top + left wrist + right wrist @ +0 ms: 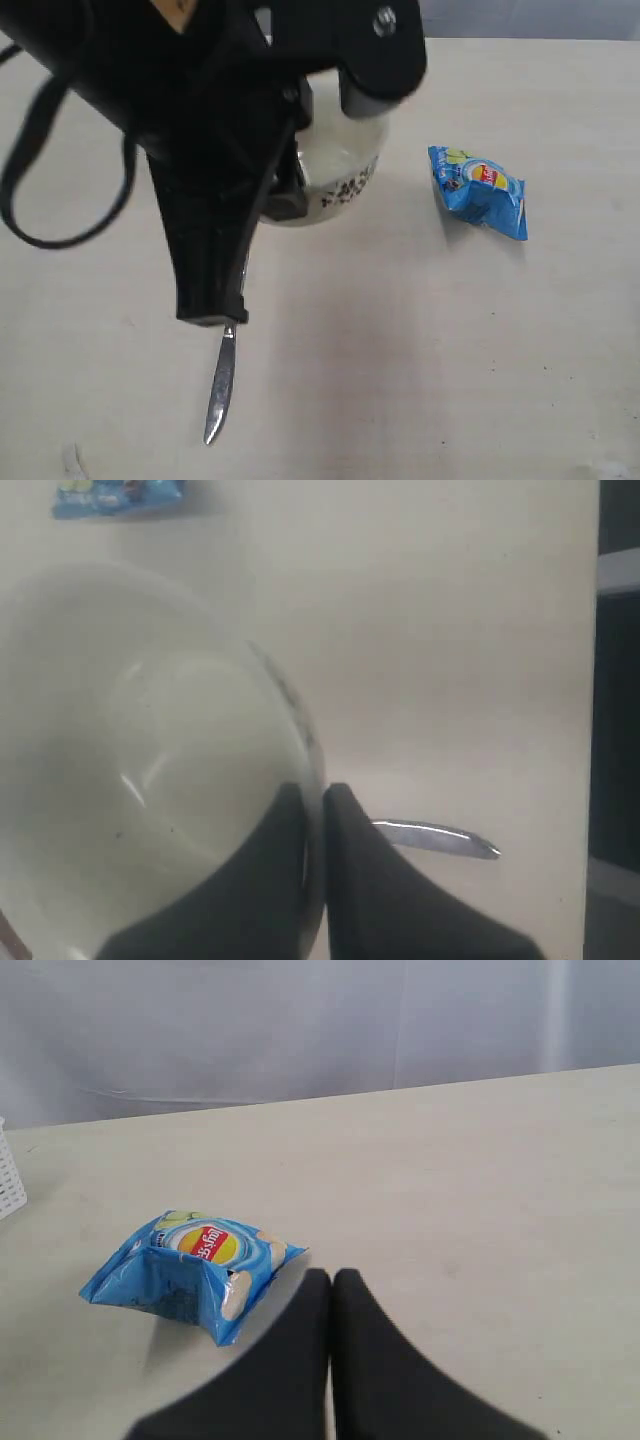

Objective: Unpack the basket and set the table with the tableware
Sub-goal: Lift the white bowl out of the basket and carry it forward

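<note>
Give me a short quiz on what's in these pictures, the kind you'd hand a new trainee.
1. True or false: the right gripper is holding the blue snack bag.
2. Which steel piece lies flat on the table? A) a fork B) the knife C) a cup
3. What is the left gripper closed on?

Key:
1. False. Its fingers are shut on nothing, and the bag lies apart on the table.
2. B.
3. The rim of the bowl, with one finger inside and one outside.
</note>
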`<act>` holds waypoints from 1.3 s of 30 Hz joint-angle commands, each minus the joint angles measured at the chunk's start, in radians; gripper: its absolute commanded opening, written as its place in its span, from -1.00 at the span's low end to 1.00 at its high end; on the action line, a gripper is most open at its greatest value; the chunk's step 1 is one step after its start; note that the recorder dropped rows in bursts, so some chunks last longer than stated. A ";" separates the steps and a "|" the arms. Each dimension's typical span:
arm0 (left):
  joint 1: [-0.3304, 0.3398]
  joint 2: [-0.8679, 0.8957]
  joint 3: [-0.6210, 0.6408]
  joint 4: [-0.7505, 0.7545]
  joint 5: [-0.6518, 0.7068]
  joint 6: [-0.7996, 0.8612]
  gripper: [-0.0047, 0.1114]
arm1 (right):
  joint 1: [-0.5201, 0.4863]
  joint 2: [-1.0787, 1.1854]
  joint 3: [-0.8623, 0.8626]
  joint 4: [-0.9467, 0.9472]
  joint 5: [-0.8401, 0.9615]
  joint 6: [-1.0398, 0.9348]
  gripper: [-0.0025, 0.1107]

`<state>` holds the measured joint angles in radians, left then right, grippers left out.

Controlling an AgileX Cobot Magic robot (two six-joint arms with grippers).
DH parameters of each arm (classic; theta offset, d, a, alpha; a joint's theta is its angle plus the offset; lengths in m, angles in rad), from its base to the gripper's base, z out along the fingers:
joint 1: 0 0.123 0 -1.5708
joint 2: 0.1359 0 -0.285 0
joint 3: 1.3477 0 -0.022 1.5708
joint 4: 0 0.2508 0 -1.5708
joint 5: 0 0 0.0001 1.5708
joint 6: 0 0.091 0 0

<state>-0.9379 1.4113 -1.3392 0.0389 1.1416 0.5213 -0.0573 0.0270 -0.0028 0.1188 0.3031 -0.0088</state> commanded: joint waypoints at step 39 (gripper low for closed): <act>-0.139 0.279 0.075 0.043 -0.250 -0.152 -0.92 | 0.004 -0.003 0.003 -0.003 -0.006 -0.003 -0.95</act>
<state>-1.0696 1.6705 -1.2695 0.0709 0.8992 0.3678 -0.0573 0.0270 -0.0028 0.1188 0.3031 -0.0069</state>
